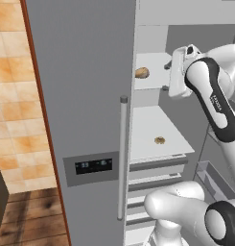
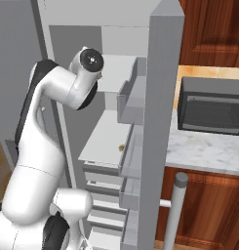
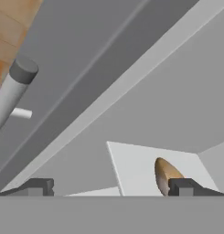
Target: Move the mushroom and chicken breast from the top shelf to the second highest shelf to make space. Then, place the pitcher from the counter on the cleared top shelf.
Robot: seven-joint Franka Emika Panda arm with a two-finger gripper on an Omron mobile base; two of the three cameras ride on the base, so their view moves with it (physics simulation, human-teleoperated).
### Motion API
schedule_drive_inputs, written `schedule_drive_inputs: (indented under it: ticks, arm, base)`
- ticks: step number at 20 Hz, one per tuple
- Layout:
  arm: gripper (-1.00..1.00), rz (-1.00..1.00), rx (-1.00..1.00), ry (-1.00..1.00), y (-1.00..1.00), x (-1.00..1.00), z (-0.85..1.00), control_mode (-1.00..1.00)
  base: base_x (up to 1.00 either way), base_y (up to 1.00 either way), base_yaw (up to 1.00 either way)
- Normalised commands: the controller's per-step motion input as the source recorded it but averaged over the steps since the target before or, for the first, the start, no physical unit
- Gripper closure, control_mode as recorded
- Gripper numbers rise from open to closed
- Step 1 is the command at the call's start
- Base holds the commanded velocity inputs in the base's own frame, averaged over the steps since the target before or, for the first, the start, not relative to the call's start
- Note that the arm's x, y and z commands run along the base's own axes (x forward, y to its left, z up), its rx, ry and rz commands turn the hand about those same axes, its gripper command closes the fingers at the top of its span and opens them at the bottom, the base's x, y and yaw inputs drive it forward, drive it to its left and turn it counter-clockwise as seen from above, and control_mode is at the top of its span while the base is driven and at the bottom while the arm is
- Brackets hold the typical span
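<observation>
The fingers (image 3: 111, 187) stand wide apart with nothing between them, their two dark tips spread to either side in the hand view. Past the right-hand tip lies the chicken breast (image 3: 164, 176), a smooth tan oval with a darker brown edge, resting on the white top shelf (image 3: 134, 167). From the left base view the hand hovers at the open fridge, level with that small upper plate, and the chicken breast (image 1: 142, 72) sits near the middle of the plate's left edge, well apart from the hand. I would guess the fingers are spread so as to take the lump across its width once the arm reaches it.

One level down, the mushroom (image 1: 159, 140), a tiny round brown button with a darker middle, lies alone on the second highest shelf (image 1: 147, 125), the broader plate with a grey front rim. So half of the clearing looks done, and the chicken is what remains up top.

Beyond the fridge door, the marble table (image 2: 204, 149) carries a dark microwave (image 2: 211, 112).
</observation>
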Motion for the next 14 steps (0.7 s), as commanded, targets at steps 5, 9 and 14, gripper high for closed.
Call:
schedule_drive_inputs:
  ticks: [5,9,14]
  arm:
    - [-1.00,0.06,0.00,0.00,0.00,0.52,0.00,-1.00]
    - [-1.00,0.03,0.00,0.00,0.00,0.44,-0.05,-1.00]
    - [-1.00,0.02,-0.01,0.00,0.00,0.44,-0.14,-1.00]
  base:
    - [0.00,0.00,0.00]
    - [0.00,0.00,0.00]
    - [0.00,0.00,0.00]
